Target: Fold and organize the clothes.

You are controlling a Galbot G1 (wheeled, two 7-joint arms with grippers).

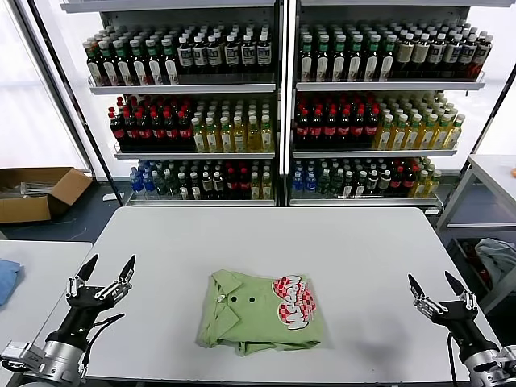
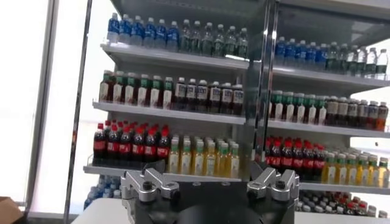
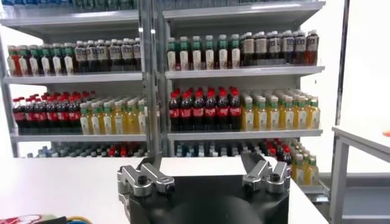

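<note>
A light green polo shirt [image 1: 260,312] lies folded into a rough rectangle near the front middle of the white table [image 1: 355,242], collar to the left, its red-and-white checkered print facing up at the right. The print carries lettering, but it cannot be read. The left gripper [image 1: 103,278] hovers off the table's near left corner, its fingers spread wide and holding nothing; the right gripper [image 1: 436,293] waits at the near right edge, likewise spread and empty, both well apart from the shirt. The fold looks loose and uneven along the near edge, so a one-sided grab could likely drag the layers open or slide the shirt across the smooth top. Behind the table, shelves [image 1: 278,87] hold rows of bottled drinks [image 1: 339,125]; their labels are too small to read.
</note>
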